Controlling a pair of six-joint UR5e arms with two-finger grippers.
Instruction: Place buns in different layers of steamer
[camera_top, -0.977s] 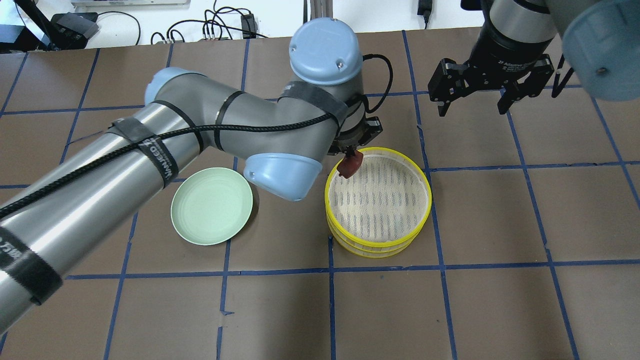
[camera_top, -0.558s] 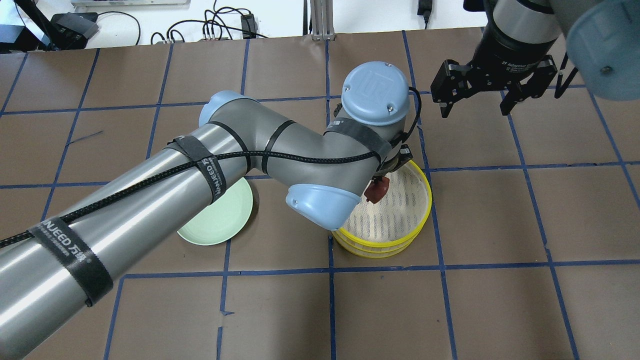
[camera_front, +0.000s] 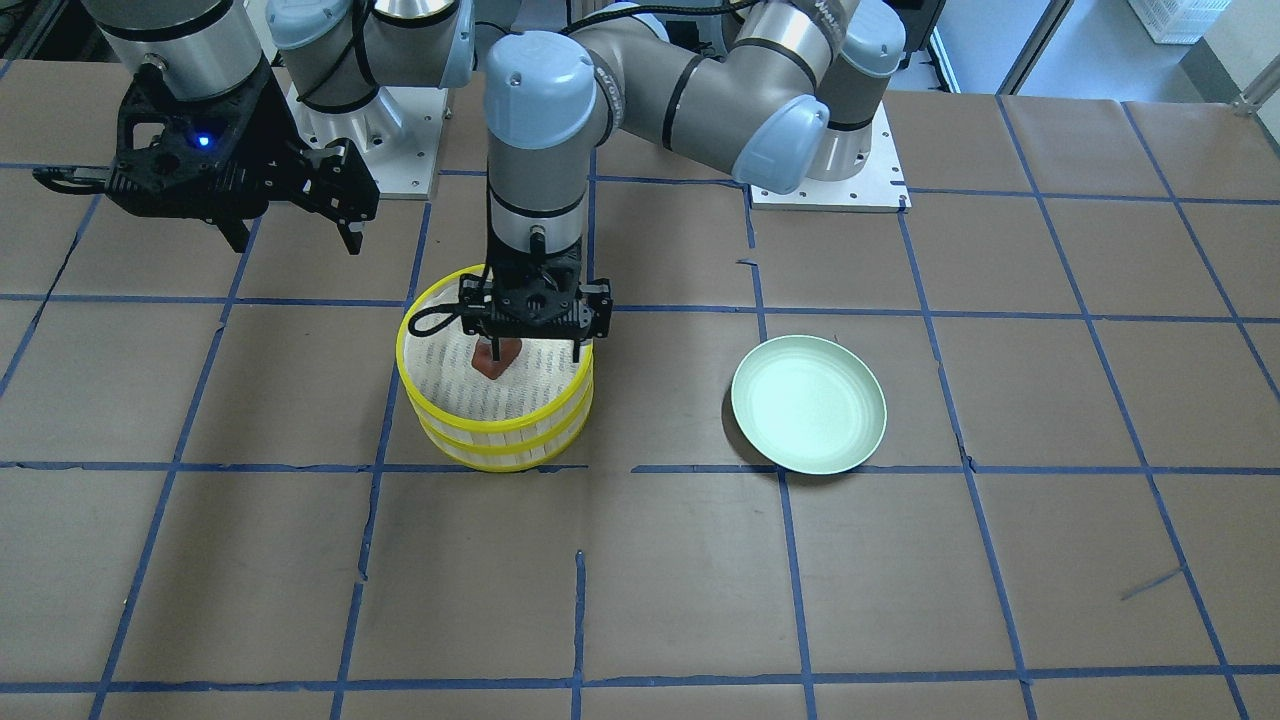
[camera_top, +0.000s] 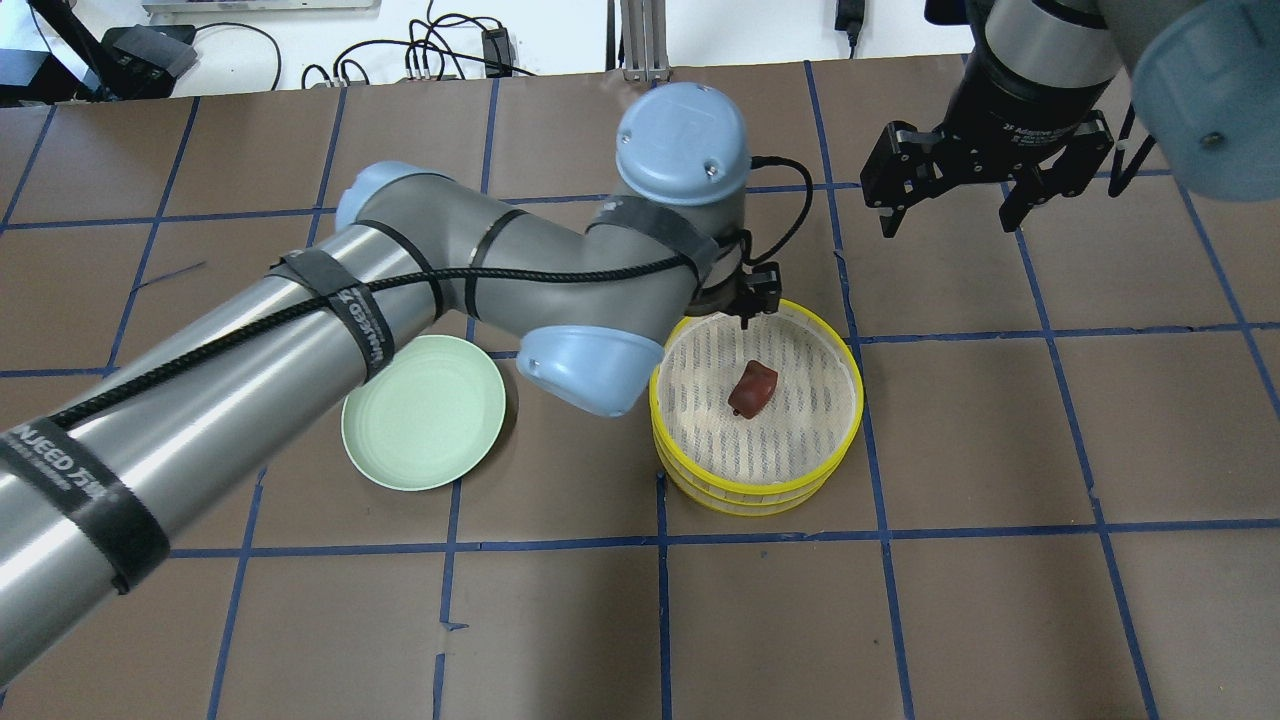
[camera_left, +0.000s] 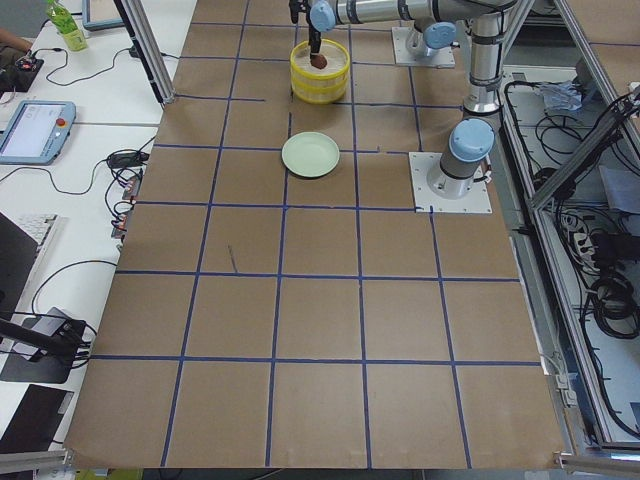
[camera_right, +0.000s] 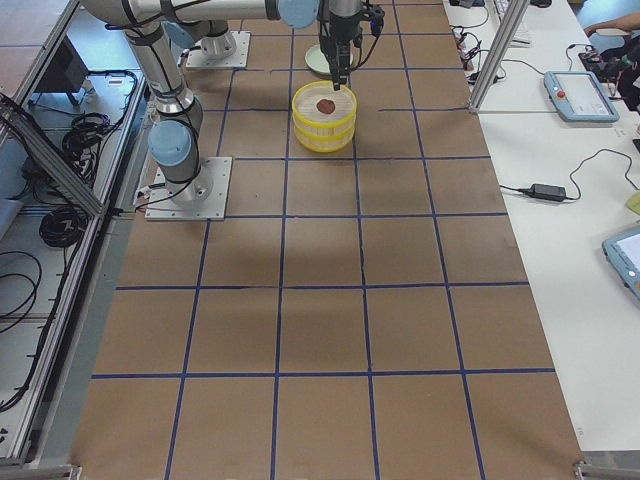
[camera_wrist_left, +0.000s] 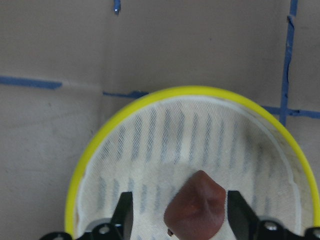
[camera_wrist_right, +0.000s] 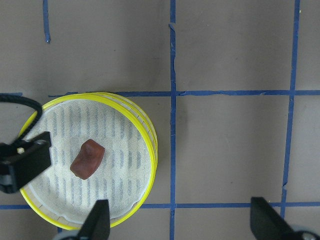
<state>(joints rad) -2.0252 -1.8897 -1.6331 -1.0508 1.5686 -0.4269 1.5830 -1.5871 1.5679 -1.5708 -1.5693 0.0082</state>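
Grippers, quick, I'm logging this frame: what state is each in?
Left gripper: open, empty; the reddish-brown bun lies free on the mesh of the steamer.
Right gripper: open, holding nothing.

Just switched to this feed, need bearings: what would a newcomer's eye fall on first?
The reddish-brown rounded bun lying loose on the white mesh atop the round yellow-rimmed steamer. The left claw hangs open over that steamer; the right claw hangs open, off to its side.
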